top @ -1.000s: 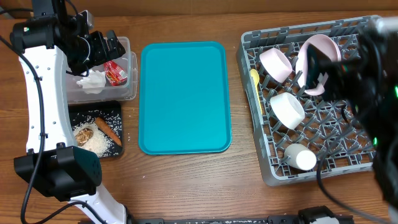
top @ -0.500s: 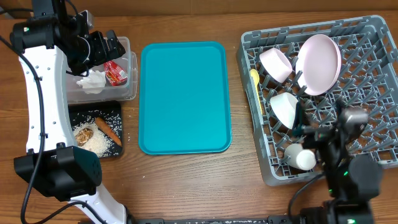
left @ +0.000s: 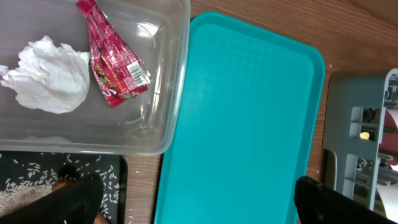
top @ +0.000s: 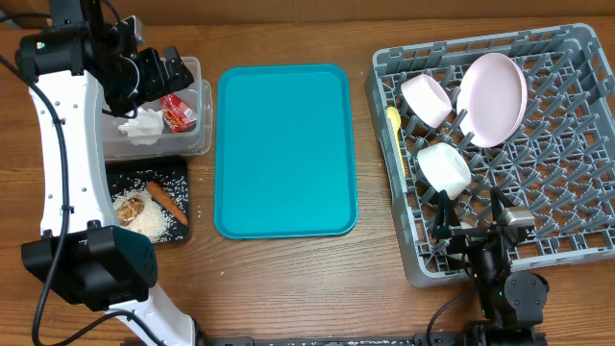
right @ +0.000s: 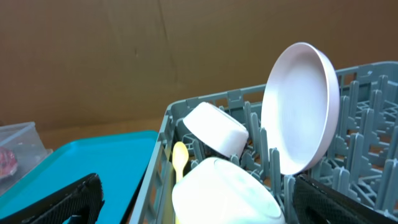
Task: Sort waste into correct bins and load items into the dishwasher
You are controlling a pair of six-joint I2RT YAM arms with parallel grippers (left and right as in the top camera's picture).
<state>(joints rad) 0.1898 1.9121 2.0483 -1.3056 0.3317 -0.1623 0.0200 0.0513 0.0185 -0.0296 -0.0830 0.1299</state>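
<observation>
The grey dish rack (top: 567,144) holds the white-pink plate (top: 492,98) on edge, two white bowls (top: 426,98) (top: 443,168) and the yellow spoon (top: 393,120). My right gripper (top: 471,226) is open and empty at the rack's front edge and hides the cup. In the right wrist view its fingers (right: 211,202) flank the near bowl (right: 224,186), with the plate (right: 301,115) behind. My left gripper (top: 161,69) is open and empty above the clear tub (top: 197,144), which holds the napkin (top: 142,125) and red wrapper (top: 178,111). The black tray (top: 178,173) holds rice (top: 154,221), a brown lump (top: 128,205) and an orange stick (top: 165,200).
The teal tray (top: 285,149) lies between the bins and the rack, with nothing on it; it also fills the middle of the left wrist view (left: 242,124). The left arm's white links run down the table's left side. Bare wood shows in front of the tray.
My right arm has drawn back from the plate at the rear of the rack to the rack's front edge. The plate stands free in the rack. The left arm has not moved.
</observation>
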